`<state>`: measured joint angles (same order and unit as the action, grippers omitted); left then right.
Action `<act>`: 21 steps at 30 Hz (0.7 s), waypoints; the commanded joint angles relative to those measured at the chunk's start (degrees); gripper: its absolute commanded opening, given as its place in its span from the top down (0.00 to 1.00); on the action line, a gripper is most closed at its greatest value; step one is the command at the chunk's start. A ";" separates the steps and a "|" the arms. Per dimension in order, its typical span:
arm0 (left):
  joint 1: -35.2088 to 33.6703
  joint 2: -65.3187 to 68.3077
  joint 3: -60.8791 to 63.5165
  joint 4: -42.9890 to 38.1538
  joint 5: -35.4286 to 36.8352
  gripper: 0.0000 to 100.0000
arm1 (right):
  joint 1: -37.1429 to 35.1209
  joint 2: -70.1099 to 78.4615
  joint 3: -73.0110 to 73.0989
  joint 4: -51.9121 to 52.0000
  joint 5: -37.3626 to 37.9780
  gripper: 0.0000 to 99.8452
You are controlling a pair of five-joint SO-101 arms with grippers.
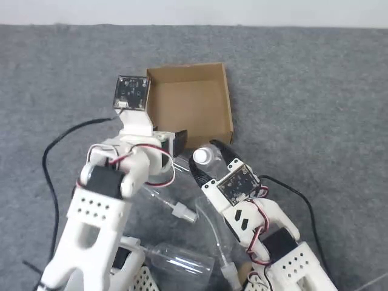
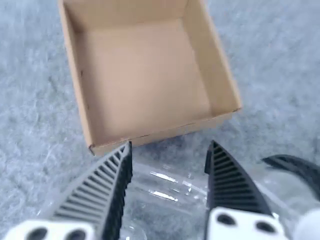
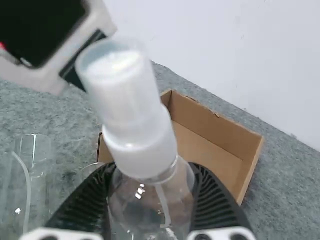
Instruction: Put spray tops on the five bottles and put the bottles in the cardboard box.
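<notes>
The right gripper (image 3: 152,172) has its 2 black ribbed fingers (image 3: 85,200) closed against the shoulders of a clear plastic bottle (image 3: 145,202), gripping it firmly. A white, frosted, cylindrical top (image 3: 127,100) sits on the bottle's neck, and a thin tube runs down inside the clear body. In the high view this bottle stands just outside the near wall of the box (image 1: 227,103), not in it.

The left gripper (image 2: 170,147) is part open and holds nothing. Its black sawtooth fingers (image 2: 112,185) straddle a 2nd bottle (image 2: 165,187), clear and glossy, which lies on its side close to the box's near wall.

The box is square, open-topped, plain brown cardboard with low walls, and its flat floor shows bare.

Near the arms' bases a 3rd bottle (image 1: 182,259) lies on its side, clear and round. A loose top (image 1: 182,212) with a thin clear tube lies between the 2 arms.

The surface (image 1: 315,91) is grey with a felt-like, fuzzy weave
</notes>
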<state>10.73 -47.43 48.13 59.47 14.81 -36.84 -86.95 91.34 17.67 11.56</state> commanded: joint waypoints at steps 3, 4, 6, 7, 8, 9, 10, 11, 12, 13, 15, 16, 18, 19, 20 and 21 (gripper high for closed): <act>3.43 -6.59 1.98 -2.55 -0.35 0.78 | -0.31 -1.19 -1.05 -0.48 -0.53 0.99; 3.87 -6.59 1.98 -2.55 -0.44 0.78 | -0.31 -1.19 -1.05 -0.48 -0.53 0.99; 4.13 -6.59 2.07 -2.55 -0.44 0.78 | -0.31 -1.19 -1.05 -0.48 -0.53 0.99; 4.13 -6.59 2.07 -2.55 -0.44 0.78 | -0.31 -1.19 -1.05 -0.48 -0.53 0.99; 4.13 -6.77 2.07 -2.55 -0.44 0.78 | -0.31 -1.19 -1.05 -0.48 -0.53 0.99; 4.13 -7.12 2.07 -2.37 -0.44 0.78 | -0.31 -1.19 -1.05 -0.48 -0.53 0.99; 4.13 -7.21 2.07 -2.20 -0.62 0.78 | -0.31 -1.19 -1.05 -0.48 -0.53 0.99; 4.13 -7.21 2.07 -2.20 -1.32 0.78 | -0.31 -1.19 -1.05 -0.48 -0.44 0.99; 4.13 -7.21 2.07 -2.20 -1.85 0.78 | -0.31 -1.19 -1.05 -0.48 -0.44 0.99; 4.13 -7.21 2.07 -2.29 -2.02 0.78 | -0.31 -1.19 -1.05 -0.48 -0.44 0.99; 3.78 -7.21 2.07 -2.46 -2.02 0.78 | -0.22 -1.19 -1.05 -0.48 -0.35 0.99; 3.69 -7.21 2.07 -2.46 -2.02 0.78 | -0.22 -1.19 -1.05 -0.48 -0.35 0.99; 2.81 -7.21 1.89 -2.55 -2.02 0.78 | -0.13 -1.19 -1.05 -0.48 -0.26 0.99; 1.93 -7.21 1.71 -2.55 -2.02 0.78 | -0.13 -1.19 -1.05 -0.48 -0.26 0.99; 1.05 -7.21 1.54 -2.55 -2.02 0.78 | -0.13 -1.19 -1.05 -0.40 -0.26 0.99; -0.18 -7.30 1.36 -2.55 -2.02 0.78 | -0.13 -1.19 -1.05 -0.31 -0.26 0.99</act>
<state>13.45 -52.44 50.77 58.77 13.23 -36.84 -86.95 91.34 17.67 11.56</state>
